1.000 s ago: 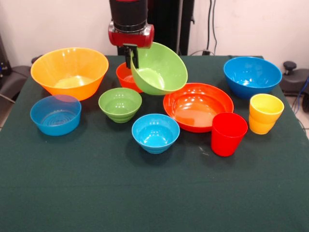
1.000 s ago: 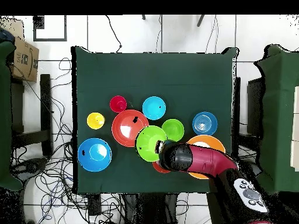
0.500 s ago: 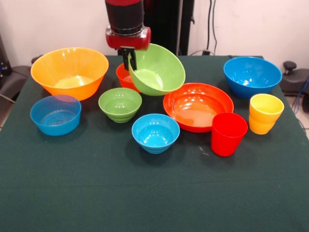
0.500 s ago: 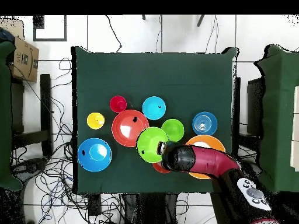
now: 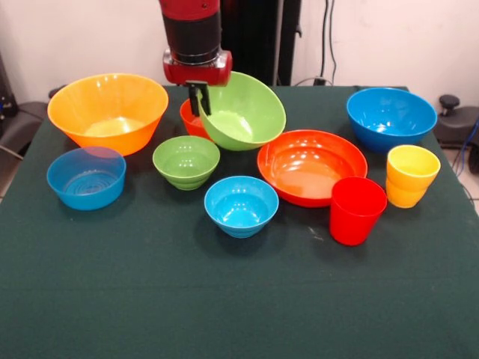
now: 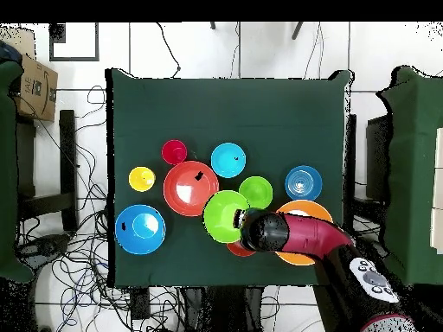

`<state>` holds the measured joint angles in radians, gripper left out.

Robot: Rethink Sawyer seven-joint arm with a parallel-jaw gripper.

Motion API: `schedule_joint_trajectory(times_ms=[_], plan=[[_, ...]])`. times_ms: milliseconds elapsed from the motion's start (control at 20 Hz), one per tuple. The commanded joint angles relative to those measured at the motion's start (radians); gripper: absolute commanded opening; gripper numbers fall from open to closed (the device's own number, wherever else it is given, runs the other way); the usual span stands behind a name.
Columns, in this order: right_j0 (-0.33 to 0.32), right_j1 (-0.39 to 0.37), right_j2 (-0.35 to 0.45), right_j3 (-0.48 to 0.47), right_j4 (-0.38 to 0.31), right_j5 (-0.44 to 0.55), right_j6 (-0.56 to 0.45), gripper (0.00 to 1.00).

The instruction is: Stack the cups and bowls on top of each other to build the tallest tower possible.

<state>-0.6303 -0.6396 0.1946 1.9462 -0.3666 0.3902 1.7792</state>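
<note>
The tool (image 5: 200,99) grips the large green bowl (image 5: 243,112) by its rim, tilted. Over the last second it lowered the bowl a little, nudging the wide red-orange bowl (image 5: 312,166) and red cup (image 5: 357,210); no tower exists yet. Overhead, the arm (image 6: 298,240) hides part of the large orange bowl (image 5: 188,117).

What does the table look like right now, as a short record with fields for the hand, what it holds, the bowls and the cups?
hand: hand shut on the rim of the large green bowl
held bowl: tilted, lifted over the small red-orange bowl
other bowls: large orange bowl, wide red-orange bowl, large blue bowl, small green bowl, small blue bowl, translucent blue bowl
cups: red cup, yellow cup, both upright
tower: none yet
</note>
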Motion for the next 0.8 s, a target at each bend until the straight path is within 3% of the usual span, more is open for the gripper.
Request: schedule_joint_trajectory(times_ms=[50, 450, 800], plan=[[0.005, 0.013, 0.105, -0.064, -0.056, -0.050, -0.024, 0.00], [-0.015, 0.005, 0.127, -0.034, -0.048, -0.049, -0.022, 0.00], [-0.005, -0.178, 0.157, 0.062, 0.033, 0.081, -0.007, 0.00]])
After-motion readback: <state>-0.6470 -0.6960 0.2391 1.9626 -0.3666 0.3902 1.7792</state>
